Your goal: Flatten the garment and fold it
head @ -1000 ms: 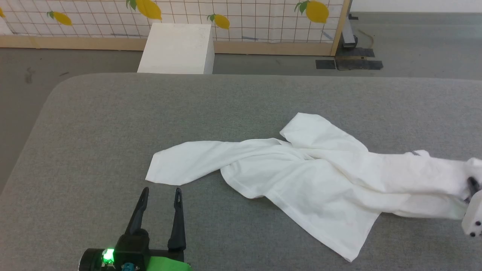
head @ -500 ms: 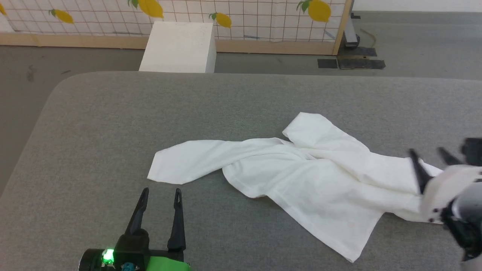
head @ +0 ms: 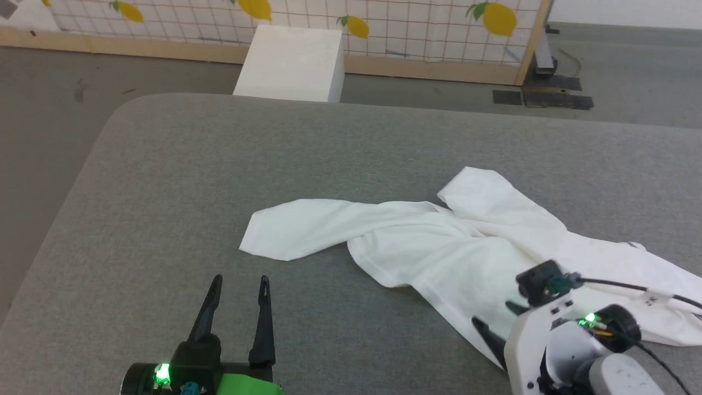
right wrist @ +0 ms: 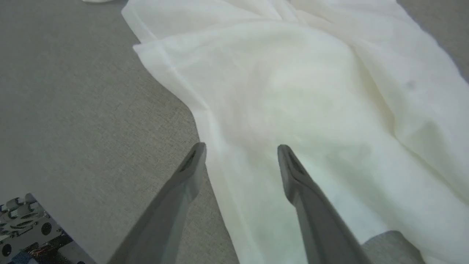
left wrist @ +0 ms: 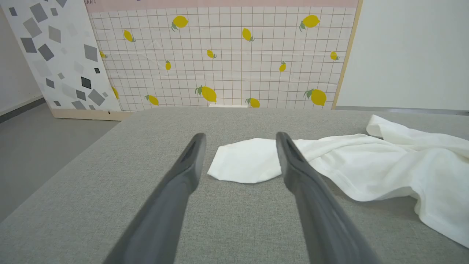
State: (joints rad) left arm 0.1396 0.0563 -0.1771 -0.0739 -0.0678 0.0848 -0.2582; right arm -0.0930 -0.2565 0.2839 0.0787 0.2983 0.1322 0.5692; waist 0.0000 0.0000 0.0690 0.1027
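Observation:
The garment (head: 466,247) is a white T-shirt lying crumpled on the grey table (head: 219,164), with one part stretched out to the left and its hem toward me. My left gripper (head: 241,281) is open near the front edge, just short of the garment's left tip (left wrist: 245,165), with nothing between its fingers. My right gripper (head: 493,314) is open at the lower right, hovering over the garment's near hem (right wrist: 293,91). One of its fingers (right wrist: 190,165) is over the table by the hem's edge, the other over the cloth.
A rigid white box (head: 290,66) stands on the floor beyond the table's far edge, in front of a lemon-print panel (head: 384,22). Dark floor plates (head: 543,97) lie at the back right. The table's rounded left corner (head: 118,109) drops to the floor.
My right gripper let go of the garment's right end, opened, and swung back to the near hem. The camera shifted slightly. The left arm stayed put.

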